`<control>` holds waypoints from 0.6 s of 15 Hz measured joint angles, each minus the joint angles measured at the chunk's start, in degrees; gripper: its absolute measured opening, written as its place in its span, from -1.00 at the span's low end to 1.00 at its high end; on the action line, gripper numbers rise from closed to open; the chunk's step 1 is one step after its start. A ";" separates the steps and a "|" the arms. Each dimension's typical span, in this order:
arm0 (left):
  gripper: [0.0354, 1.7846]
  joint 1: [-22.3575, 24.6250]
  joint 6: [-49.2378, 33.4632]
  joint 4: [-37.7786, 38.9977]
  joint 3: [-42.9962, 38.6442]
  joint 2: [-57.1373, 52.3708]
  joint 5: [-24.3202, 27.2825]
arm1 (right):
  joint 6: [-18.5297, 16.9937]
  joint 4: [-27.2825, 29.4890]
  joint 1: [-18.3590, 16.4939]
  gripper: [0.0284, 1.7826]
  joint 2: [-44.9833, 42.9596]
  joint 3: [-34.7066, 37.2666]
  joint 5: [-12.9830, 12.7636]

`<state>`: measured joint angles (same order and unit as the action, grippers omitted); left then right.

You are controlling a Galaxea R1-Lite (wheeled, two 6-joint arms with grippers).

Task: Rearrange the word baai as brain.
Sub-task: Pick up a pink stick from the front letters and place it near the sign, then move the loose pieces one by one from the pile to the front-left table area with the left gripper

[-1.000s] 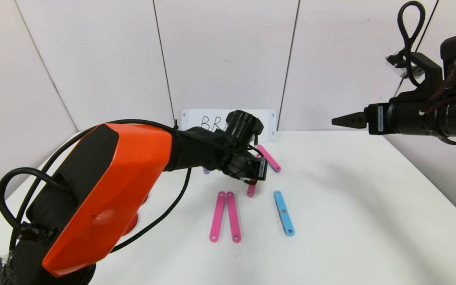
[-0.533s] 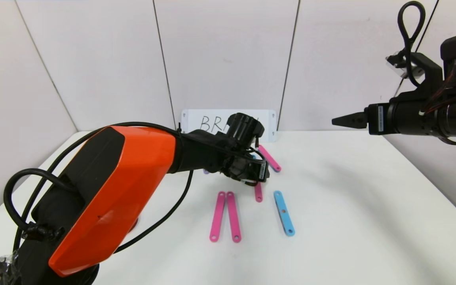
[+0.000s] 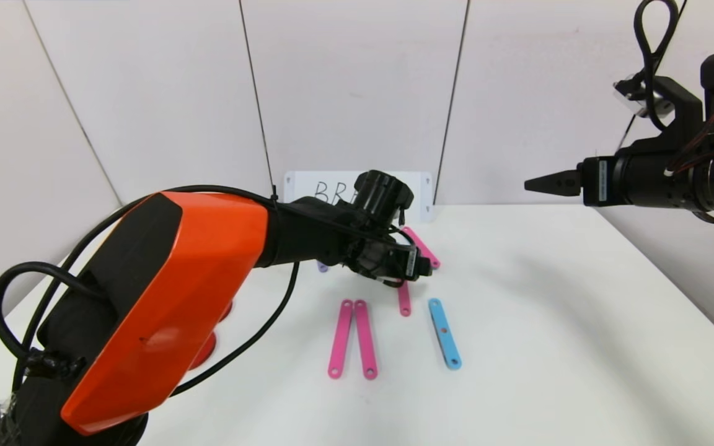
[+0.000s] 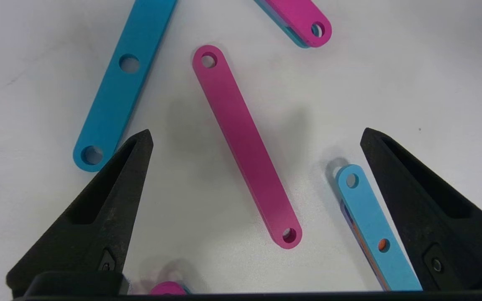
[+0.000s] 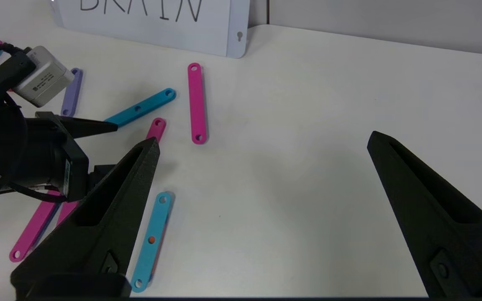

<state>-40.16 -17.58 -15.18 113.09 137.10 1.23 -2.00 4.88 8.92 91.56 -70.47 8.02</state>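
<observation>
Looking near to far, you see flat holed strips scattered on the white table (image 3: 549, 347): two pink strips (image 3: 352, 337), a light-blue strip (image 3: 444, 333). Your left gripper (image 4: 255, 138) hovers spread wide, empty, over one pink strip (image 4: 245, 144). Your right gripper (image 5: 262, 142) hangs raised, wide, empty.

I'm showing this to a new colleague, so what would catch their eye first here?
First the big orange-and-black left arm reaching across the white table, its left gripper open over a flat pink plastic strip. Then the black right gripper, open, raised at the right, and the white handwritten BRAIN card against the wall.
</observation>
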 joint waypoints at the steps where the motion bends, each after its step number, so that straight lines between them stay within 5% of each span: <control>1: 0.95 0.30 0.00 -0.15 -0.11 -0.79 0.00 | 0.00 0.00 -0.06 0.95 -0.17 0.00 0.13; 9: 0.95 8.77 5.13 -3.18 -4.28 -9.45 -1.80 | 0.24 0.00 -0.09 0.95 0.06 0.07 0.57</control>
<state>-31.39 -12.45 -18.36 108.81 127.65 -0.57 -1.76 4.88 8.84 91.62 -70.40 8.59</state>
